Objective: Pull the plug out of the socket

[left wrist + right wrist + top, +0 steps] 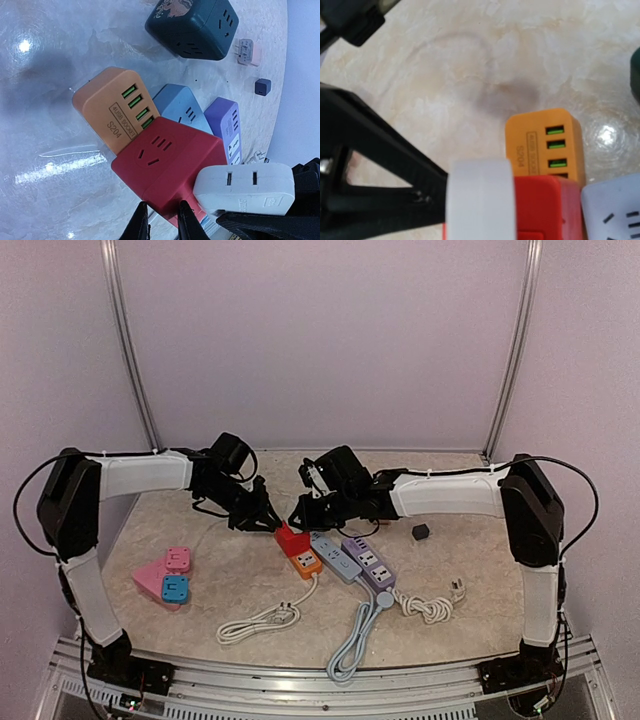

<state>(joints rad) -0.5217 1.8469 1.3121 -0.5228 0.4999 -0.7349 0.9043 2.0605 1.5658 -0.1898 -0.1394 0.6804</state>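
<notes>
Bracing the red socket cube [170, 165] on the orange strip [100, 110] with the left gripper [162, 210], clenched on its corner. The right gripper is closed on the white plug [245, 187] on that cube's end; pull straight outward, no twisting.

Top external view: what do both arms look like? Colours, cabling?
Left arm and right arm: white link covers, black joint housings, black bases. A thin black cable loops outside each shoulder. Left tool and right tool: black, two-fingered.
</notes>
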